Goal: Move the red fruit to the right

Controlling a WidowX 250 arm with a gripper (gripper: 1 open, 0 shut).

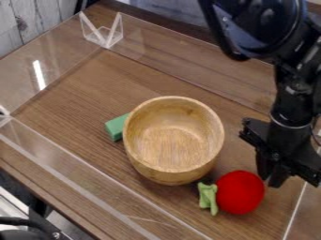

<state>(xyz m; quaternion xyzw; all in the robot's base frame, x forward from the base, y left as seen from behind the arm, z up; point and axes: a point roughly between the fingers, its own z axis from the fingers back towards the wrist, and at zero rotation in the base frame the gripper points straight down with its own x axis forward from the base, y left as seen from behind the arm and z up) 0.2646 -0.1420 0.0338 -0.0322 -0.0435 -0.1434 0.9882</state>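
The red fruit [239,194] lies on the wooden table near the front right, its light green leafy stem [208,198] pointing left. My gripper [277,179] hangs straight down just right of the fruit, its dark tips right beside the fruit's upper right side. The fingers look pressed together, with nothing between them. I cannot tell whether the tips touch the fruit.
A wooden bowl [172,172] stands left of the fruit, close to its stem. A flat green block [118,125] lies against the bowl's left side. Clear acrylic walls [51,155] line the table's edges, and a clear stand [101,31] sits at the back left.
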